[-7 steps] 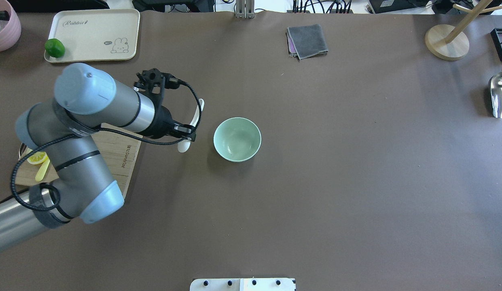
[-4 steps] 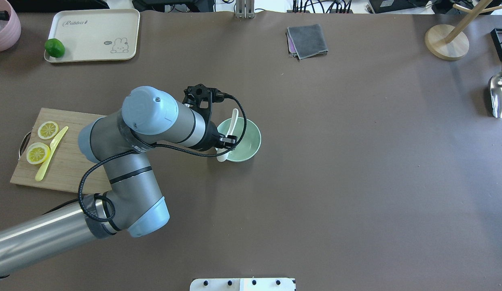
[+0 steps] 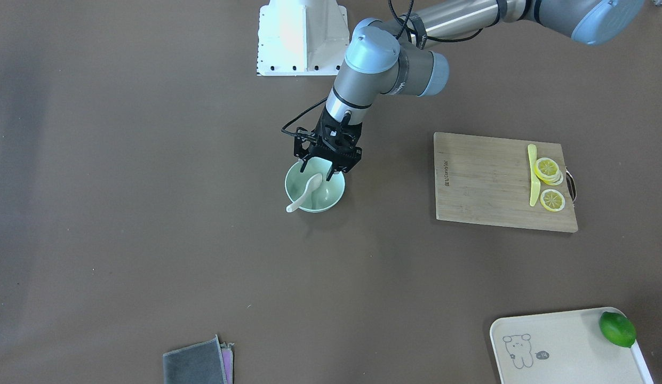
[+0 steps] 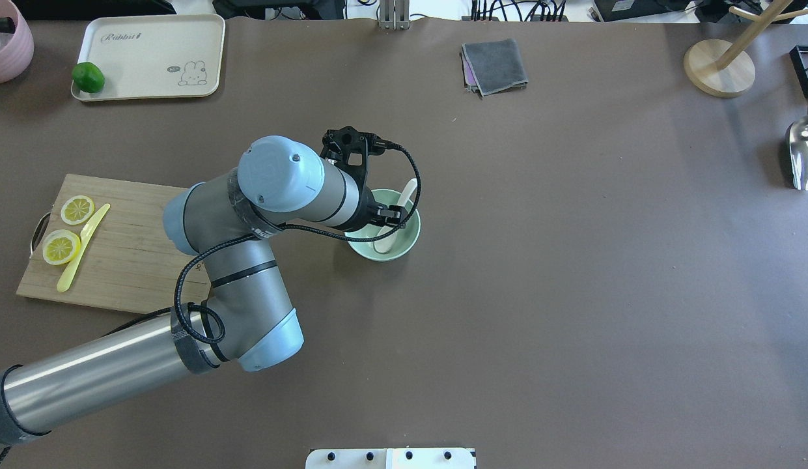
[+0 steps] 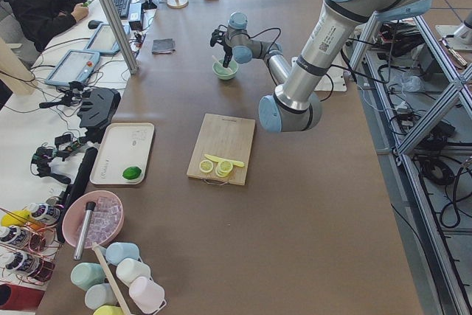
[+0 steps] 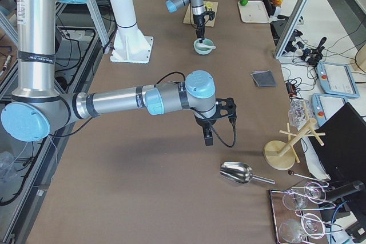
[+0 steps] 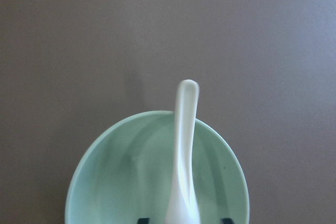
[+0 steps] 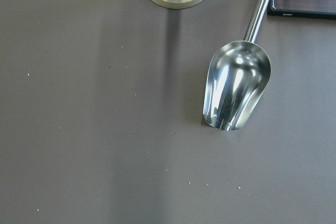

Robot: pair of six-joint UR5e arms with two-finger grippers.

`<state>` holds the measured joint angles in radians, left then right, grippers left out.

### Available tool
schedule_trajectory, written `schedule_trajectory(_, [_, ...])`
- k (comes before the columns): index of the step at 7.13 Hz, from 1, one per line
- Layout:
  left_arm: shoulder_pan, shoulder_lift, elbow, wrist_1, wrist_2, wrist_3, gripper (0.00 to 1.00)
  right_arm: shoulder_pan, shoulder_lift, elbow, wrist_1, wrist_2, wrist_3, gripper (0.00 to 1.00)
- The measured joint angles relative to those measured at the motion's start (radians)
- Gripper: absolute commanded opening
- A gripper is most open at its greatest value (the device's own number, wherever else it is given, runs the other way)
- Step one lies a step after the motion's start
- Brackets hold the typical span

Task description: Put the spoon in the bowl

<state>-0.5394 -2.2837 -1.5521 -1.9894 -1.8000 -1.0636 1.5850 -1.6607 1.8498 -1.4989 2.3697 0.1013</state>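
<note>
The pale mint-green bowl (image 4: pixel 411 229) stands mid-table. The white spoon (image 4: pixel 409 190) lies in it, scoop on the bowl's floor and handle leaning out over the far rim. It shows the same way in the front view (image 3: pixel 304 194) and the left wrist view (image 7: pixel 184 145). My left gripper (image 4: pixel 385 220) hangs just above the bowl's near side. It is open: in the left wrist view its fingertips (image 7: pixel 143 219) stand clear on either side of the spoon. My right gripper (image 6: pixel 208 138) shows only in the right side view, far from the bowl, and I cannot tell whether it is open or closed.
A wooden cutting board (image 4: pixel 130 254) with lemon slices and a yellow knife lies to the left. A tray (image 4: pixel 150 55) with a lime is at the far left, with a grey cloth (image 4: pixel 495 65) behind the bowl. A metal scoop (image 8: pixel 236 90) and a wooden stand base (image 4: pixel 719 68) are at the far right.
My left gripper carried the spoon rightward from beside the bowl to over it. The spoon now rests in the bowl and the jaws stand apart from it.
</note>
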Motion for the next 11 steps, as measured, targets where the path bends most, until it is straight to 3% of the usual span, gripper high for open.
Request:
schedule_trajectory(1, [-0.030, 0.030, -0.044, 0.031, 0.012, 0.051, 0.98, 0.004, -0.009, 0.001, 0.000, -0.001, 0.000, 1.00])
schedule_trajectory(3, [-0.113, 0.184, -0.196, 0.085, 0.003, 0.169, 0.98, 0.015, -0.043, 0.003, 0.000, 0.000, -0.001, 1.00])
schedule_trajectory(5, [-0.246, 0.363, -0.295, 0.089, -0.089, 0.311, 0.98, 0.040, -0.086, 0.001, 0.001, 0.001, -0.058, 1.00])
schedule_trajectory(8, [-0.649, 0.653, -0.340, 0.072, -0.403, 0.861, 0.98, 0.082, -0.166, 0.003, 0.000, 0.016, -0.122, 1.00])
schedule_trajectory(9, [-0.790, 0.730, -0.335, 0.066, -0.467, 0.986, 0.98, 0.081, -0.178, 0.003, -0.001, 0.029, -0.123, 1.00])
schedule_trajectory(11, [-0.975, 0.832, -0.310, 0.063, -0.501, 1.144, 0.98, 0.043, -0.171, 0.003, 0.000, 0.064, -0.093, 1.00])
